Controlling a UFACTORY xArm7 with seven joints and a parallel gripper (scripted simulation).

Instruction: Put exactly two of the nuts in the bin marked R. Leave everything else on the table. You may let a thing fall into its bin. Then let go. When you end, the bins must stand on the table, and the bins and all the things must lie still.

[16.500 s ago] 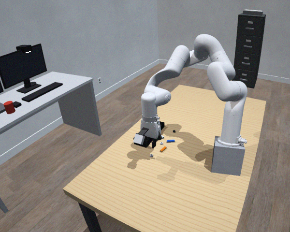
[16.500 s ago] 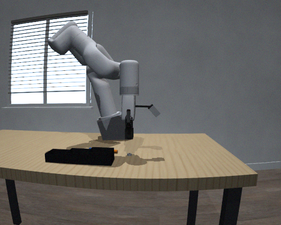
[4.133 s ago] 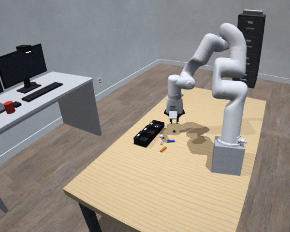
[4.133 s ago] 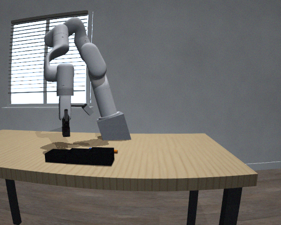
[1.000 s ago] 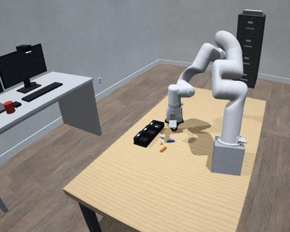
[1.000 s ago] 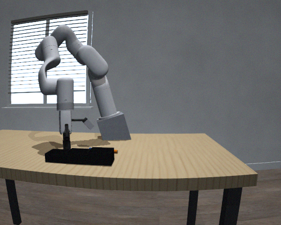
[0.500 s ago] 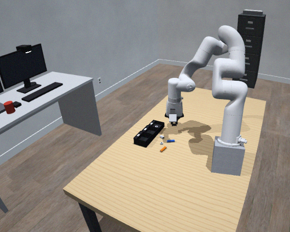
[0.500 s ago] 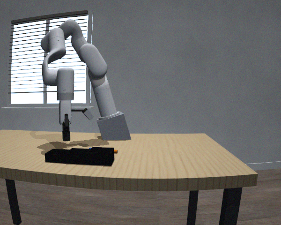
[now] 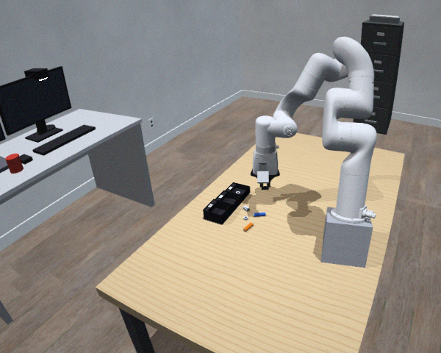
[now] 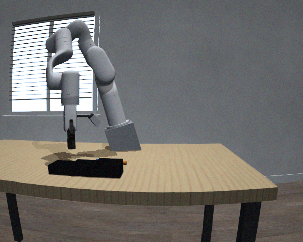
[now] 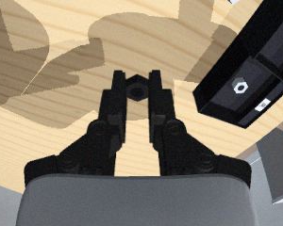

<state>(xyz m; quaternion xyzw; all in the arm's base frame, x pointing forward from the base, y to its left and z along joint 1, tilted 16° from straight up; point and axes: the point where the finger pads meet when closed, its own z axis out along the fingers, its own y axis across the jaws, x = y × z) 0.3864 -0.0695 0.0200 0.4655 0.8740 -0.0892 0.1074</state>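
My gripper (image 9: 264, 187) (image 10: 71, 148) (image 11: 137, 86) is shut on a dark hexagonal nut (image 11: 137, 89) and holds it above the table, beside the end of the black bin row. The black bin row (image 9: 214, 218) (image 10: 86, 169) (image 11: 204, 106) has three compartments with small white labels, whose letters I cannot read. A light nut (image 9: 237, 192) (image 11: 241, 87) lies in the end compartment nearest the gripper. A small ring-like light piece (image 9: 245, 218), perhaps a nut, and another small metallic piece (image 9: 245, 208) lie on the table beside the row.
A blue cylinder (image 9: 259, 214) (image 10: 97, 159) and an orange cylinder (image 9: 248, 226) (image 10: 124, 162) lie on the table near the small metallic pieces. The arm's grey base block (image 9: 346, 243) (image 10: 123, 137) stands on the table. A desk with monitors stands apart at the left of the top view.
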